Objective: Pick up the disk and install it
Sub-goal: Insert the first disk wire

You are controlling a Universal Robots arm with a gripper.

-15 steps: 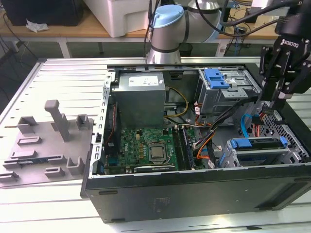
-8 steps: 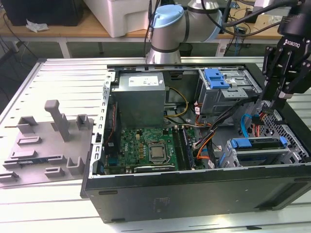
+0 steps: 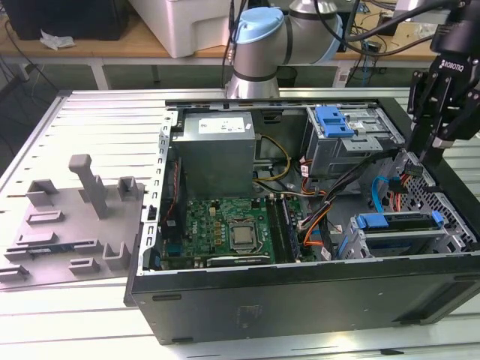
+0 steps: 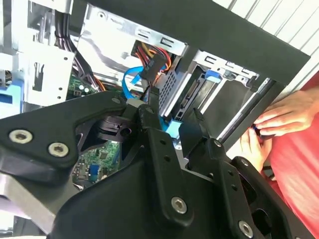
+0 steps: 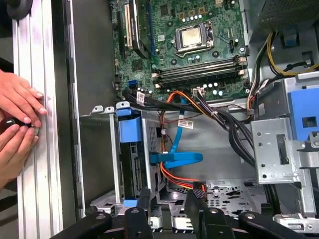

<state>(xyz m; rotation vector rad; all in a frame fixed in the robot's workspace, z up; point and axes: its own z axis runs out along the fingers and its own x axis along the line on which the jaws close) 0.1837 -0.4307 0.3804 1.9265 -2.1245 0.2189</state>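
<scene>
At the exterior view's left, well apart from your pincer (image 3: 426, 148), a grey moulded fixture (image 3: 75, 217) lies on the slatted metal table (image 3: 97, 112). Closer to the pincer, the black computer case (image 3: 300, 300) lies on its side with the panel off. Inside it, farthest from the pincer, you have the grey power-supply box (image 3: 217, 150) and the green motherboard (image 3: 217, 229) with its bare processor (image 3: 241, 236). Nearer in, the silver drive cage (image 3: 341, 146) with its blue latch (image 3: 334, 120) stands just beside the pincer. A blue ribbon cable (image 3: 376, 189) and orange wires (image 3: 315, 225) run between the board and the drive bays.

The disk (image 3: 397, 225) sits in the bay at the case's corner, near the pincer but apart from it, with its blue frame showing along the upper edge. In the first wrist view the disk (image 5: 130, 149) stands on edge inside that bay, just beyond one of the fingertips (image 5: 144, 196) and not touching it.

Your pincer (image 5: 168, 196) is released. In both wrist views its two fingers are spread with nothing between them. In the exterior view it hangs over the end of the case at the exterior view's right, above the perforated wall (image 3: 442, 201).

Outside the case, well apart from the pincer, a person's hand (image 5: 20, 102) and second hand (image 5: 14, 149) meet over the table slats, pinching something small and dark that you cannot make out. The second wrist view shows a red sleeve (image 4: 304, 164) behind them.
</scene>
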